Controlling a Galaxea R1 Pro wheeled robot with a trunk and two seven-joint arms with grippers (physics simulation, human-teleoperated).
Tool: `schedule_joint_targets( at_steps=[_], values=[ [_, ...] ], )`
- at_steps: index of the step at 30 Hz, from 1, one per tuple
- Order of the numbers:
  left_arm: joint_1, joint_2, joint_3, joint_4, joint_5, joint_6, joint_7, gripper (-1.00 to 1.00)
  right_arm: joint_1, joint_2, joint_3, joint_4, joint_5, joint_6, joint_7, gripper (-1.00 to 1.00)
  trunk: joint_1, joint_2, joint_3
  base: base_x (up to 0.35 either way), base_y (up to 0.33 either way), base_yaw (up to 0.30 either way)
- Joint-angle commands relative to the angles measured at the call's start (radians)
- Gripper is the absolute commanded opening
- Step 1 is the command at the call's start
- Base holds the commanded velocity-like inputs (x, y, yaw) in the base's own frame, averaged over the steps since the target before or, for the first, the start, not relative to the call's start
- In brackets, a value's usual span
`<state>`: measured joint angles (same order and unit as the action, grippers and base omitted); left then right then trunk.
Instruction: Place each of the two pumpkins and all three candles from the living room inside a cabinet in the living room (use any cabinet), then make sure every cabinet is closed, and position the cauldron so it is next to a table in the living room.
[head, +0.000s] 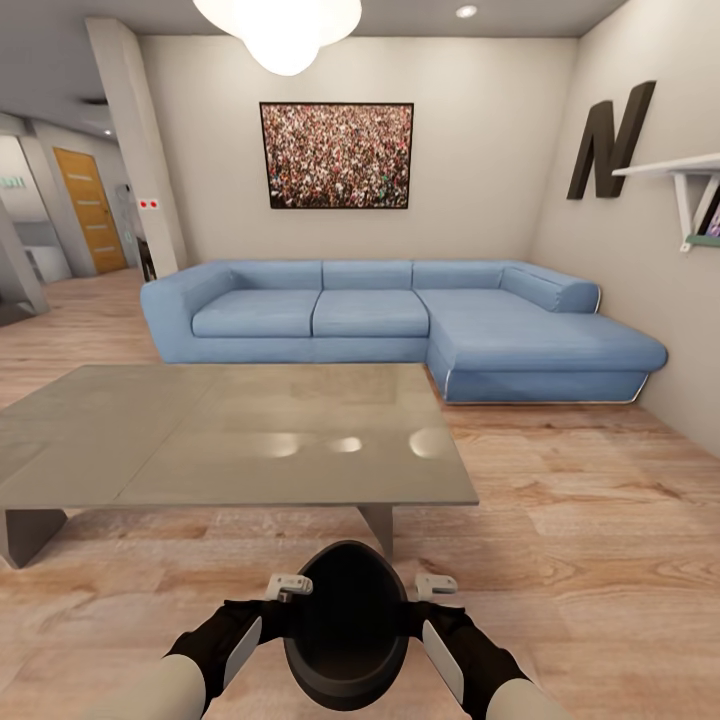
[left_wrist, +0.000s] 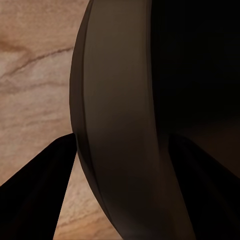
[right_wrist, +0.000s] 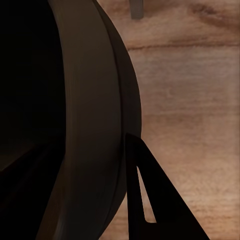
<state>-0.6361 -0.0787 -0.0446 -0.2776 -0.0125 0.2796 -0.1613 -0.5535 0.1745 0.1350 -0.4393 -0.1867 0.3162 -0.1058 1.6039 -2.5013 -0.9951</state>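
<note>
A black round cauldron (head: 345, 630) hangs low over the wooden floor, just in front of the near edge of the low grey table (head: 230, 440). My left gripper (head: 272, 612) is shut on its left rim and my right gripper (head: 425, 612) on its right rim. In the left wrist view the cauldron's wall (left_wrist: 120, 125) runs between the two dark fingers (left_wrist: 35, 190). The right wrist view has the cauldron rim (right_wrist: 90, 125) pinched the same way, one finger (right_wrist: 155, 200) outside and the other in the dark interior.
A blue corner sofa (head: 400, 320) stands beyond the table against the back wall. A white wall shelf (head: 690, 180) juts out at the right. Open wooden floor (head: 600, 520) lies right of the table. A hallway with a wooden door (head: 90, 210) opens at the far left.
</note>
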Motion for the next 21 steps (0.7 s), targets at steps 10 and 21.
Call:
schedule_joint_targets(
  at_steps=[10, 21],
  values=[
    [0.000, 0.000, -0.003, 0.002, -0.009, 0.004, -0.003, -1.00, 0.000, 0.000, 0.021, -0.035, -0.026, -0.026, -0.002, -1.00, 0.003, -0.002, -0.035, 0.000, 0.000, 0.000],
    [0.000, 0.000, -0.003, 0.001, -0.009, 0.005, -0.006, -1.00, 0.000, 0.000, 0.020, -0.035, -0.026, -0.026, -0.002, -1.00, 0.004, -0.003, -0.042, 0.000, 0.000, 0.000]
  ],
)
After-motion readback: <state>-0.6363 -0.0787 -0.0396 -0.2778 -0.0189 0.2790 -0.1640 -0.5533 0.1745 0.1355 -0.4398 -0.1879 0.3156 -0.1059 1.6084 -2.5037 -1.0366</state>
